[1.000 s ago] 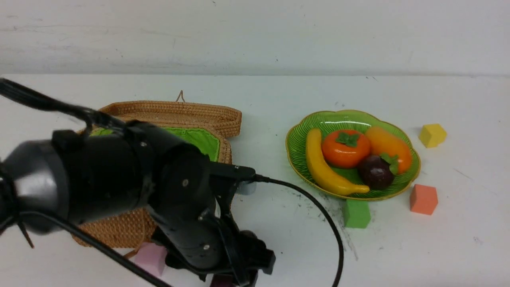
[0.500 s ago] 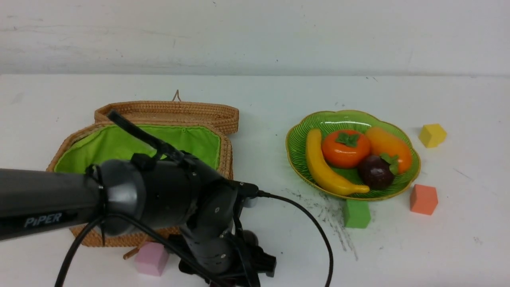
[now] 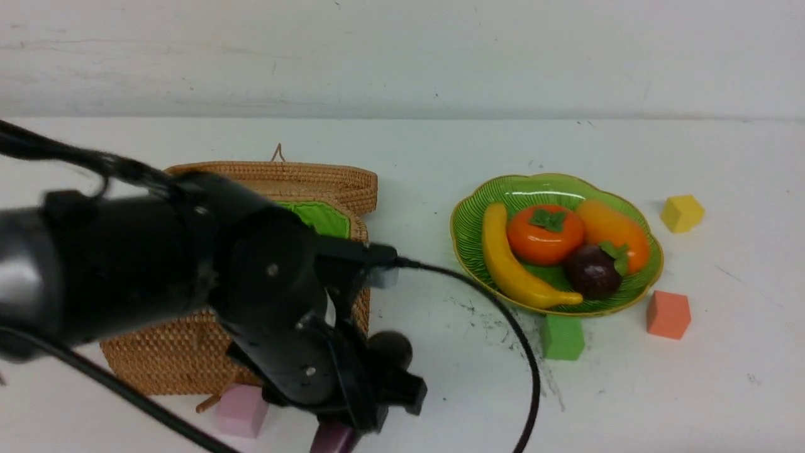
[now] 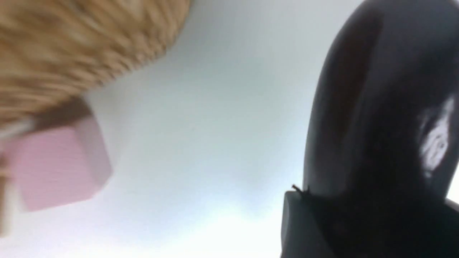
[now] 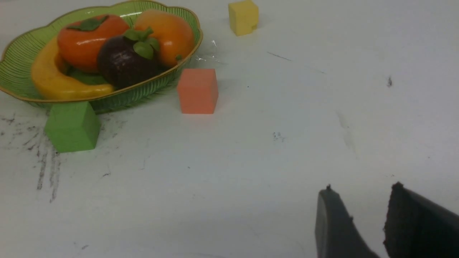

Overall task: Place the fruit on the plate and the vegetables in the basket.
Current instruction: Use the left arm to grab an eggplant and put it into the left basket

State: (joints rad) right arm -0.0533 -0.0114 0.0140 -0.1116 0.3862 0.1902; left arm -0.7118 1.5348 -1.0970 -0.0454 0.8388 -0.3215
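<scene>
My left gripper (image 3: 352, 418) is shut on the dark purple eggplant (image 3: 333, 438) low over the table, in front of the wicker basket (image 3: 188, 352). In the left wrist view the eggplant (image 4: 376, 107) fills the space between my fingers (image 4: 297, 222). The green plate (image 3: 468, 233) holds the banana (image 3: 509, 264), persimmon (image 3: 544, 234), mango (image 3: 613, 229) and mangosteen (image 3: 591, 270). My right gripper (image 5: 360, 193) is open and empty over bare table, and is out of the front view. The radish and carrot are hidden or out of view; my left arm covers most of the basket's inside.
A pink cube (image 3: 239, 410) lies by the basket's front wall. A green cube (image 3: 561, 336), an orange cube (image 3: 668, 313) and a yellow cube (image 3: 682, 212) lie around the plate. The left arm's cable (image 3: 503, 314) loops between basket and plate.
My left arm has swung up in front of the basket, now covering its green lining. The gripper has risen slightly with the eggplant. The plate and cubes have not moved.
</scene>
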